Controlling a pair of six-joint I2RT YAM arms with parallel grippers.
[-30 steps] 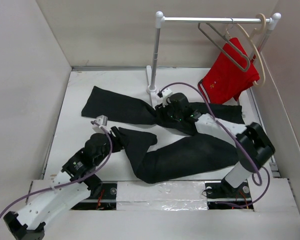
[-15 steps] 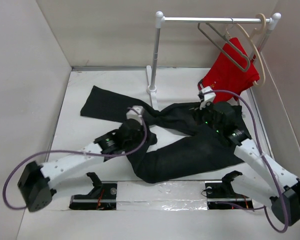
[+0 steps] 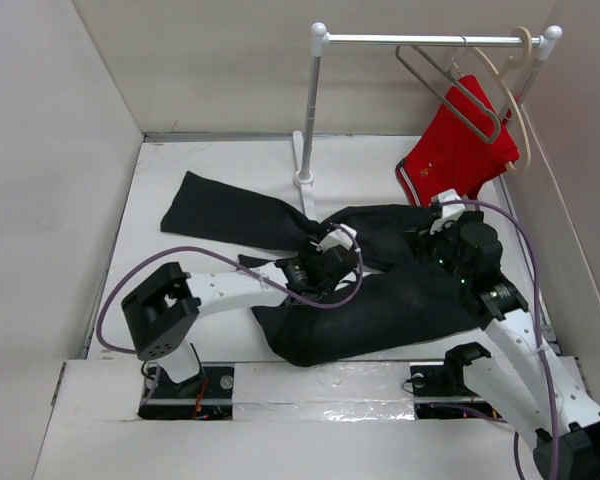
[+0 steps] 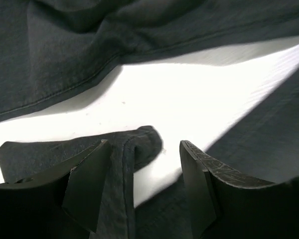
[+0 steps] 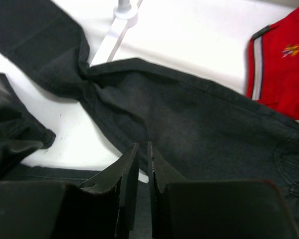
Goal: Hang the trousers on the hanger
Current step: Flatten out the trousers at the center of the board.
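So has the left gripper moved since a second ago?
Yes. The left gripper has swung right, from left of the rack post to just right of it.

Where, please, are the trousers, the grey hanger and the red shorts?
trousers [image 3: 380, 310]: top external view, on the near leg.
hanger [image 3: 448, 90]: top external view, middle of its wire loop.
red shorts [image 3: 455, 155]: top external view, centre of the fabric.

L wrist: trousers run off frame top & sides. R wrist: red shorts cut by edge.
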